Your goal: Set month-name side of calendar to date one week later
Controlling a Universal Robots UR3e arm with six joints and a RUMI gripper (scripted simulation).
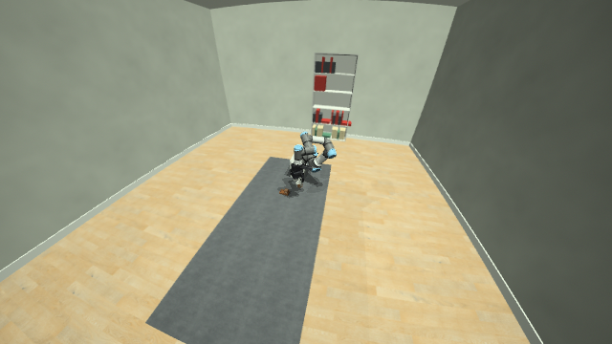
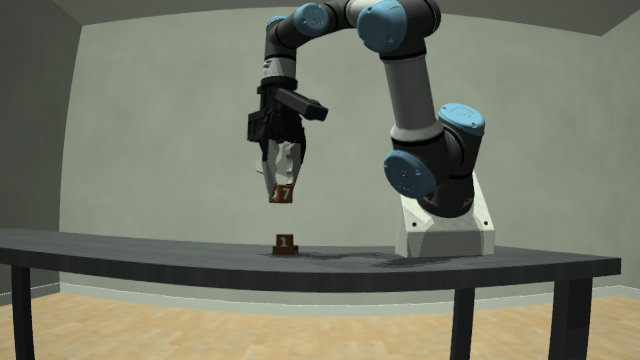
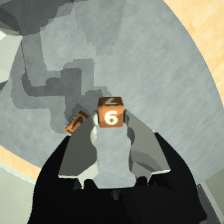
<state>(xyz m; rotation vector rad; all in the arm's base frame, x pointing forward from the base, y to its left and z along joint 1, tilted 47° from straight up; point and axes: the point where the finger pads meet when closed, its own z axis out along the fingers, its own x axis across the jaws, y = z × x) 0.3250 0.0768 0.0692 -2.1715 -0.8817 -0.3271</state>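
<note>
My arm arches up and over, wrist pointing down. My tool [image 2: 281, 187] grips one cube [image 2: 282, 193] high above the counter [image 2: 150, 255], over the tray [image 2: 285, 249] holding the other cube [image 2: 284, 241].

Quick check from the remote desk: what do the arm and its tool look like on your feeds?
The arm has light grey tube links, black joint housings and round blue caps, on an angular white base. The tool has a black body with pale grey, tapering fingers. No cables or markings show.
</note>
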